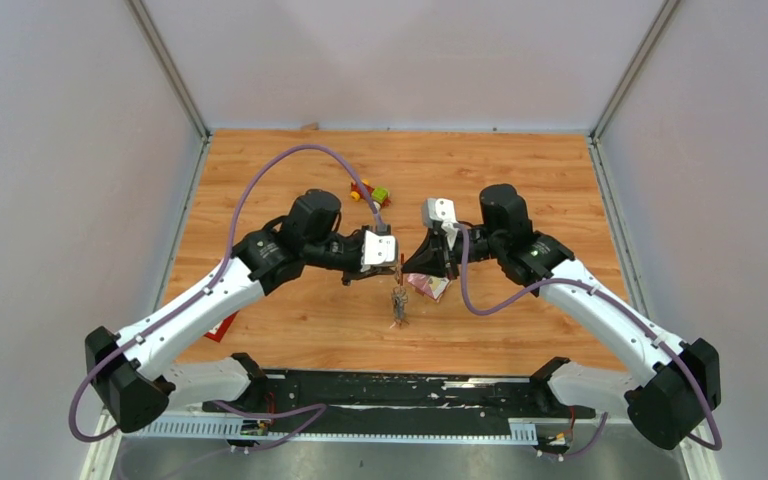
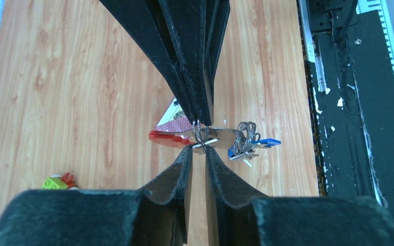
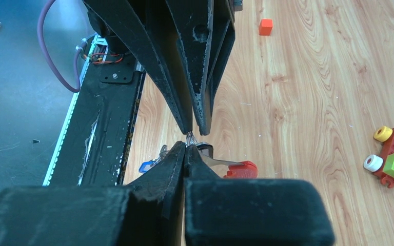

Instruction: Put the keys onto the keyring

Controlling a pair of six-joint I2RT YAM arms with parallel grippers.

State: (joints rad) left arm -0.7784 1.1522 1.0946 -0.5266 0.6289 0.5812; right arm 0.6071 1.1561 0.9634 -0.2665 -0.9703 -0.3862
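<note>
– Fingers first: how are they set?
– The right gripper is squeezed tight on the keyring, which is held up in the air over the middle of the table. The left gripper is set narrow, with the ring's wire between its tips. Whether the wire is pinched there cannot be told.
– Where are the keys?
– In the left wrist view they are bunched at 3 o'clock from the ring, at the end of the grey fob, and a blue head is showing. The red fob is pointed to 9 o'clock. Whether the keys are threaded on cannot be told.
– How should this step be done well?
– The ring should be gripped firmly by the right side, so it is not twisted. The wire should be opened only a little by the left tips, and slowly. Thin wire can slip out, and the whole bunch could be dropped.
– What is around?
– A wooden table is seen, with pale walls on three sides. A toy car of bricks is at 12 o'clock from the grippers. A pink foil packet is at 4 o'clock, just under them. A black rail is at 6 o'clock.
</note>
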